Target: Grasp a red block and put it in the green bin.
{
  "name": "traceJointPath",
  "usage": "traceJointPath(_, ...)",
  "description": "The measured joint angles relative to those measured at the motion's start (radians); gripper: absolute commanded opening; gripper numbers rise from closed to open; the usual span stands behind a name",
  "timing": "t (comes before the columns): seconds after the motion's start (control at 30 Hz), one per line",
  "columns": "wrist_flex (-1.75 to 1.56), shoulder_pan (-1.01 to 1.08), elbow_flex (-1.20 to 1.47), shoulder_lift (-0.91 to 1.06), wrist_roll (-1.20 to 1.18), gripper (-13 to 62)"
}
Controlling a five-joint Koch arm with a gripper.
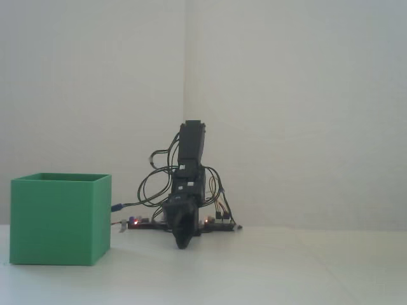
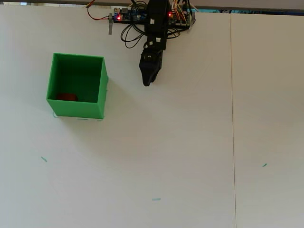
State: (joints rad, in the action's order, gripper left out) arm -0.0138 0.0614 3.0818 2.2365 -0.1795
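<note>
The green bin (image 2: 76, 109) stands on the white table at the left in the overhead view, and at the lower left in the fixed view (image 1: 60, 219). The red block (image 2: 67, 97) lies inside the bin on its floor, against the near wall; the fixed view does not show it. My gripper (image 2: 147, 82) is folded down close to the arm's base, to the right of the bin and well apart from it. Its jaws taper together to one point and hold nothing. In the fixed view the gripper (image 1: 182, 242) hangs low, just above the table.
The arm's base with its circuit board and loose wires (image 2: 130, 16) sits at the table's far edge. A seam (image 2: 232, 123) runs down the table on the right. Small green marks (image 2: 156, 199) dot the near part of the table.
</note>
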Motion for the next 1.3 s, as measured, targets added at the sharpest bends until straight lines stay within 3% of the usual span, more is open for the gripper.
traceJointPath(0.27, 0.003, -0.084, 0.0, 0.0, 0.002, 33.4)
traceJointPath(1.3, 0.003, -0.103, 0.0, 0.0, 0.002, 33.5)
